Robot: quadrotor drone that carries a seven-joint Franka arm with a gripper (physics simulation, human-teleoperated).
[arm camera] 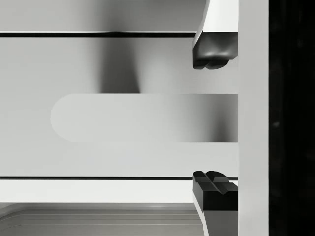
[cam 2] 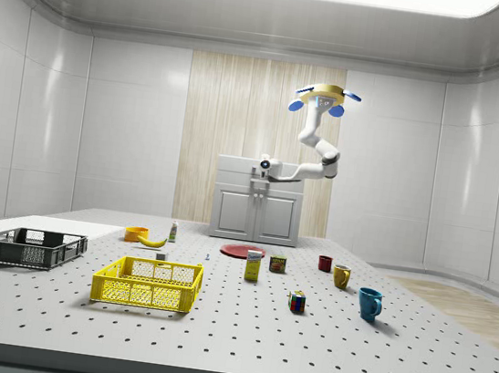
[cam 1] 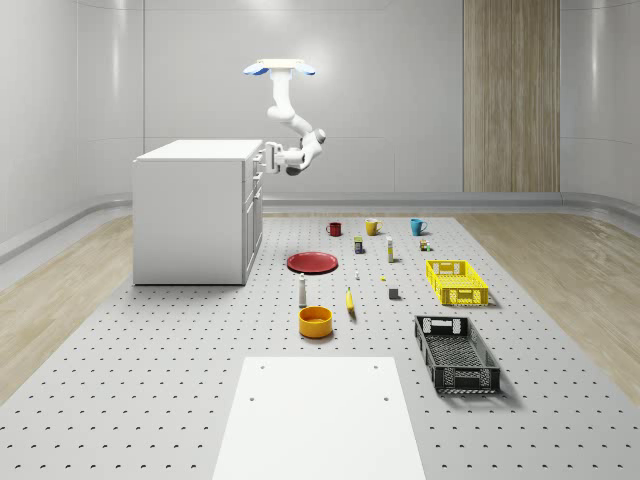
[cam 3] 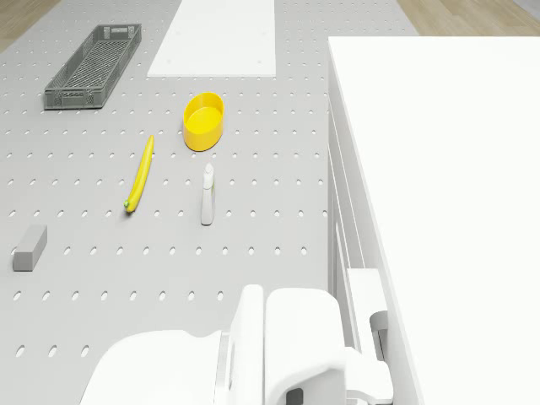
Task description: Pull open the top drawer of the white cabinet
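Drone point(cam 1: 280, 68): hovers in the upper middle of the whole-scene view, above and just right of the cabinet's front top edge; in the side view it hangs in the upper right of centre, above the cabinet.
Arm point(cam 1: 296, 130): hangs down from the drone, then bends toward the whole-scene view's left, reaching the cabinet front.
White cabinet point(cam 1: 195, 212): stands left of centre in the whole-scene view, on the perforated floor point(cam 1: 150, 400); in the side view it sits at the middle, against the wood-panelled wall point(cam 2: 258, 132).
Top drawer point(arm camera: 123, 64): topmost band of the cabinet front, appears flush with the front in the whole-scene view; its front panel spans the wrist view.
Drawer handle point(arm camera: 142, 118): pale horizontal bar with a rounded end, across the middle of the wrist view.
Gripper point(arm camera: 214, 116): at the top drawer's front; its fingers are spread, one dark pad above the handle and one below, neither seen touching it.
Fingertips point(arm camera: 212, 51): dark pads, right of centre in the wrist view.
Floor objects, drone view: yellow bowl point(cam 3: 204, 121), banana point(cam 3: 140, 174), small white bottle point(cam 3: 207, 194), grey crate point(cam 3: 94, 67).
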